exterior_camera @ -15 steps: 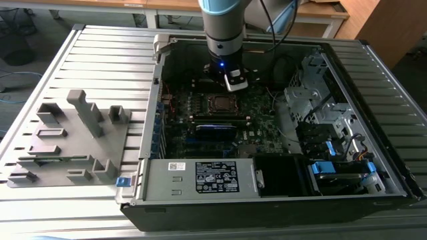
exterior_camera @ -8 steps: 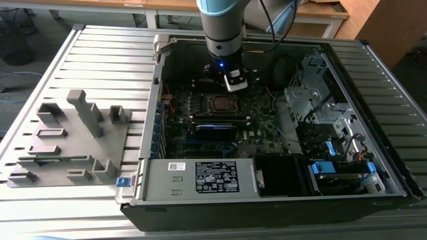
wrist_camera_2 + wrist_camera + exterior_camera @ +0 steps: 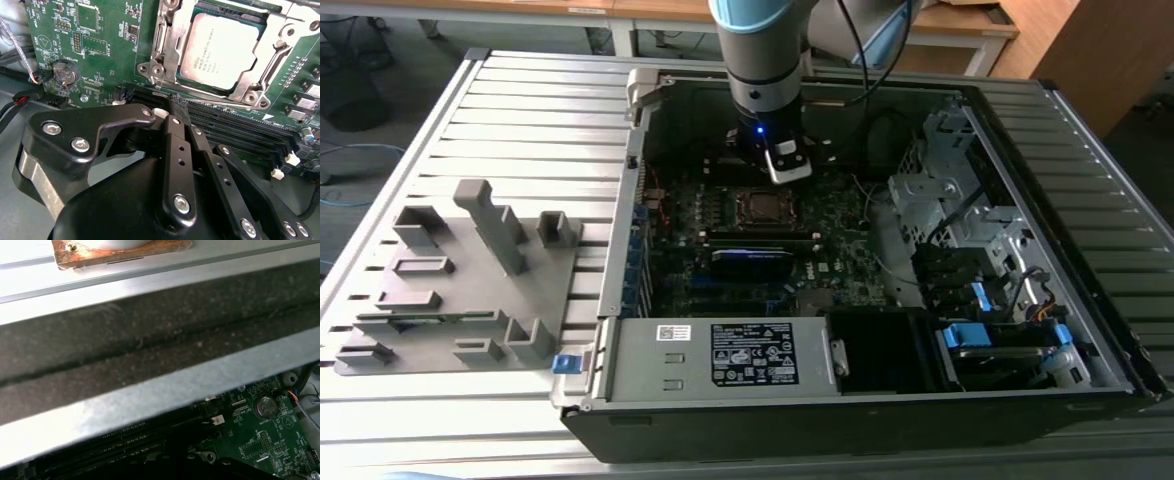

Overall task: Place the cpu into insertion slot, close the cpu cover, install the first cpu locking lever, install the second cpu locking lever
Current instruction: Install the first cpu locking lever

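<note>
Cpu (image 3: 218, 50) flat, silver-grey, seated under square metal cpu cover (image 3: 167, 47); black claw (image 3: 175, 107) closed, empty

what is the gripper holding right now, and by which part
Nothing. The fingers are closed together with nothing between them, and the cpu already sits in the insertion slot.

slatted metal table (image 3: 520, 110), open computer case (image 3: 854, 400), grey fixture (image 3: 454, 290)

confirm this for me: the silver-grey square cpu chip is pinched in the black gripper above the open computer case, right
Not quite. In the second wrist view the silver-grey square cpu chip already sits in the silvery-rimmed insertion slot on the green motherboard, with the thin metal cpu cover framing it. The black gripper is shut on nothing. It does hang above the open computer case.
</note>
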You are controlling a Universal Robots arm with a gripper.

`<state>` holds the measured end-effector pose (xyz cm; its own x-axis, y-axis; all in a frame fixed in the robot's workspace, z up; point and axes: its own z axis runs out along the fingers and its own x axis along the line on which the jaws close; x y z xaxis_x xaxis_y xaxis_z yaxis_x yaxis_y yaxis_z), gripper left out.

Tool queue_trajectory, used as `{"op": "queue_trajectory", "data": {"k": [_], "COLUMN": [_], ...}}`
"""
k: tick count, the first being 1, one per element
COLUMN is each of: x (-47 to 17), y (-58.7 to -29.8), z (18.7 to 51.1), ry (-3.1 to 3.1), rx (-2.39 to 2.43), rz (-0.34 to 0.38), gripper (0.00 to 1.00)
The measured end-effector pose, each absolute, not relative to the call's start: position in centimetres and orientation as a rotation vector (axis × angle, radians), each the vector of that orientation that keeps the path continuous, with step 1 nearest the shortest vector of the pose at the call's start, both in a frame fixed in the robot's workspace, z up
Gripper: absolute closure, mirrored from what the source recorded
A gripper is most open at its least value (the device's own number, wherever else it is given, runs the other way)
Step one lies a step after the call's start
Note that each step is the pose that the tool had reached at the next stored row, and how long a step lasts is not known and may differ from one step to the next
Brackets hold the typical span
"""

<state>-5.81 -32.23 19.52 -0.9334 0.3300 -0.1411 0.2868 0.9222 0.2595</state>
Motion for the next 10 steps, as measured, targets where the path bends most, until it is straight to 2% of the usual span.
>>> {"op": "queue_trajectory", "data": {"k": [10], "x": [-5.85], "y": [-32.53], "z": [19.43], "ry": [2.903], "rx": [0.457], "rz": [0.353], "gripper": [0.90]}}
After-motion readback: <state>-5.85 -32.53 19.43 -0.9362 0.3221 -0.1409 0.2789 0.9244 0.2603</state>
